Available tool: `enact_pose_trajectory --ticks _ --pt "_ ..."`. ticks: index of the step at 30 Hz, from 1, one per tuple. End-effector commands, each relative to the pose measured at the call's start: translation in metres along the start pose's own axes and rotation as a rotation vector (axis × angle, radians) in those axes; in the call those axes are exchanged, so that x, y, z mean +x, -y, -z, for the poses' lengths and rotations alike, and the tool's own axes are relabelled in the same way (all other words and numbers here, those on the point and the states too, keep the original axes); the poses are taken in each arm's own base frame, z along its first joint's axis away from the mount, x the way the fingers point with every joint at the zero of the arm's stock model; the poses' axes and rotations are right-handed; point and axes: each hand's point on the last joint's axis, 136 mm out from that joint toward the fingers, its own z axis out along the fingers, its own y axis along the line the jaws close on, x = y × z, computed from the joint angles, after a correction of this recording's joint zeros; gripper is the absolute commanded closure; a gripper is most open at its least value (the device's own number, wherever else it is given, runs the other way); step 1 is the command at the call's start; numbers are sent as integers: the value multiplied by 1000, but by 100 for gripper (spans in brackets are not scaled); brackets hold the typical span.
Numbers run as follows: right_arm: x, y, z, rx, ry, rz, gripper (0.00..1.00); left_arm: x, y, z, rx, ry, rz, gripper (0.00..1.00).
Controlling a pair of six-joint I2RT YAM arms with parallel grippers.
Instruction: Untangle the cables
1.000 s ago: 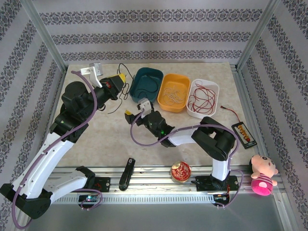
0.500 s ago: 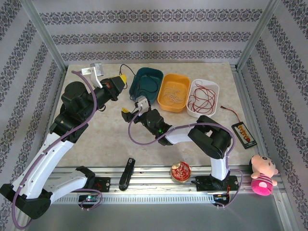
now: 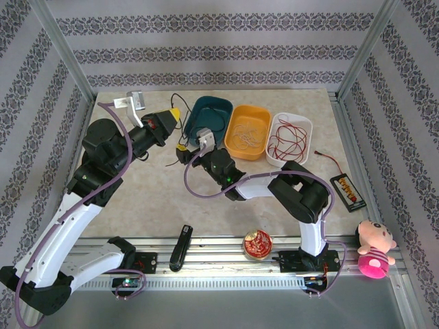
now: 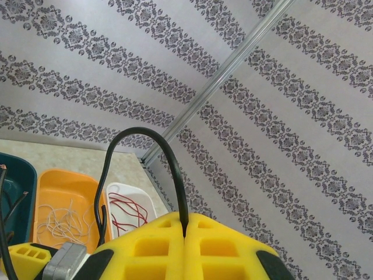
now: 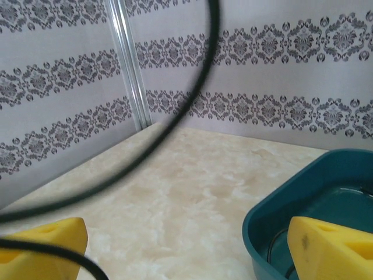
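Two arms, three tubs, one cable in hand: from my remote station I see the left gripper (image 4: 183,226), its blocky yellow jaws pressed together on a single thin black cable (image 4: 140,130). The cable rises out of the seam between them in a smooth hoop and drops away beside them. The right gripper (image 5: 186,248) has its two yellow wedge-shaped jaws standing well apart with nothing between them. A black strand sweeps across above them and passes over one jaw, though I cannot tell whether it touches. The glossy wall of the teal tub (image 5: 280,204) sits just behind the other jaw. From above, the two sets of jaws are near each other at that tub's corner, over the mottled beige stone-look counter (image 3: 151,199). Three rounded plastic tubs lie in a row beyond the jaws. The teal one holds a dark loop. The orange tub (image 3: 255,110) holds pale white wires (image 3: 248,132) in loose coils. The white tub (image 3: 302,123) holds tangled red wires (image 3: 287,142).
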Motion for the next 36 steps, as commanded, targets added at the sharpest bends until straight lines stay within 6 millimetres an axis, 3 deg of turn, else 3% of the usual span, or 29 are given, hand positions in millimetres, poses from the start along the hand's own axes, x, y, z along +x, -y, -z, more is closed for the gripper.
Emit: enact_pose_trajectory --ticks 1,4,10,20,23,29,36 --pt "-13 -10 -5 -39 48 -2 14 -8 17 5 65 32 -2 100" --pt "-12 -10 -4 -43 45 -3 24 -8 17 6 66 33 -4 100" --pt "-9 -14 6 -71 26 2 52 -11 9 7 24 58 -22 100" --pt "16 1 54 -15 -69 21 95 -36 -25 2 -158 169 -124 100" --pt "25 8 66 6 -96 24 100 -40 -25 -5 -145 171 -120 100" --pt "35 12 80 20 -134 31 100 -50 -23 -10 -134 186 -140 100" --pt "44 12 82 29 -167 25 100 -53 -23 -6 -145 202 -154 100"
